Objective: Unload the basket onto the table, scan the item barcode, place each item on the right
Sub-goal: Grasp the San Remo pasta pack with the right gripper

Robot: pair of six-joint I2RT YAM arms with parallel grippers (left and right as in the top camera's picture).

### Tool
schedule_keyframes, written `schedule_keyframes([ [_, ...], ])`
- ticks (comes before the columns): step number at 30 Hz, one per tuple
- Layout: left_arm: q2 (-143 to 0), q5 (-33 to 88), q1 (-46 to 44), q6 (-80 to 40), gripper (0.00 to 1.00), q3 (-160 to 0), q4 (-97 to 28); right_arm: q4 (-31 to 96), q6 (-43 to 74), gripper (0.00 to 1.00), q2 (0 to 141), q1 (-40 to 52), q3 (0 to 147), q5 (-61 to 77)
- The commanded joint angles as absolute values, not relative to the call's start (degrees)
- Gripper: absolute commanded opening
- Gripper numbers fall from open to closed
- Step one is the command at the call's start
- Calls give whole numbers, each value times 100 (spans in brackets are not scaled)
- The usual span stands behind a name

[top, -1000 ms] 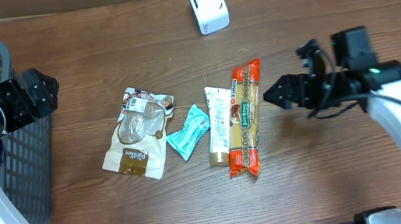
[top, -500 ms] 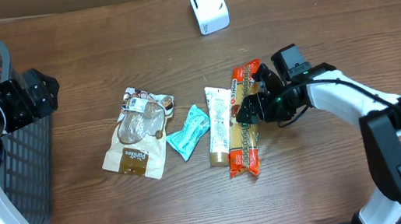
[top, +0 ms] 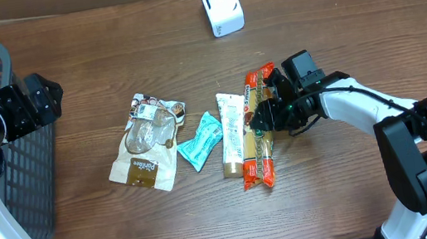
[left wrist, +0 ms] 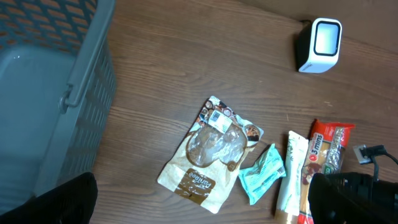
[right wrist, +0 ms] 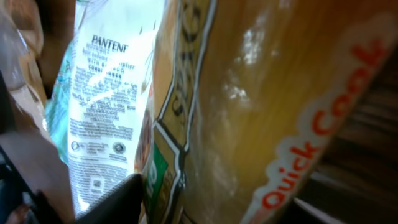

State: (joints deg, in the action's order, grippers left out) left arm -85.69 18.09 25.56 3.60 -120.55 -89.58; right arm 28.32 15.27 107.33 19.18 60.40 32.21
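Note:
A long orange pasta pack [top: 261,148] marked "Quick Cook" lies on the wooden table right of centre. My right gripper [top: 268,115] is down on its middle, one finger on each long side, shut on it so the pack looks pinched narrower. In the right wrist view the pack [right wrist: 249,93] fills the gap of the gripper [right wrist: 211,208]. I see no barcode on its upper face. The white scanner [top: 221,6] stands at the back centre. My left gripper [top: 41,97] hangs open at the far left, high over the table [left wrist: 199,202], holding nothing.
A white Pantene tube [top: 232,133] lies against the pack's left side. Further left lie a teal sachet [top: 201,140] and a brown-and-white pouch [top: 148,141]. A grey mesh basket [top: 27,196] stands at the left edge, under the left arm.
My right arm swung in from the right onto the pasta pack and its jaws closed in on it, pinching the pack narrower. The left arm has not moved.

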Motion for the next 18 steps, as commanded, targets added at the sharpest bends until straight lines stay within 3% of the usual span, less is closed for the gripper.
schedule_keyframes([
  [1,-8562,1887,2569,473,99,-12051,-8954,2762,1820,35,10750,1966,6003,3315],
  [4,-8562,1887,2571,473,100,-12051,-8954,2779,1846,18,10735,1966,6023,3356],
  [7,-8562,1887,2571,473,100,-12051,-8954,3138,1772,9,10634,1885,6222,3345],
  [12,-8562,1887,2571,473,100,-12051,-8954,4466,1586,8,10215,1706,7035,2646],
  [18,-8562,1887,2571,473,99,-12051,-8954,6519,2056,9,9988,1959,8294,-141],
])
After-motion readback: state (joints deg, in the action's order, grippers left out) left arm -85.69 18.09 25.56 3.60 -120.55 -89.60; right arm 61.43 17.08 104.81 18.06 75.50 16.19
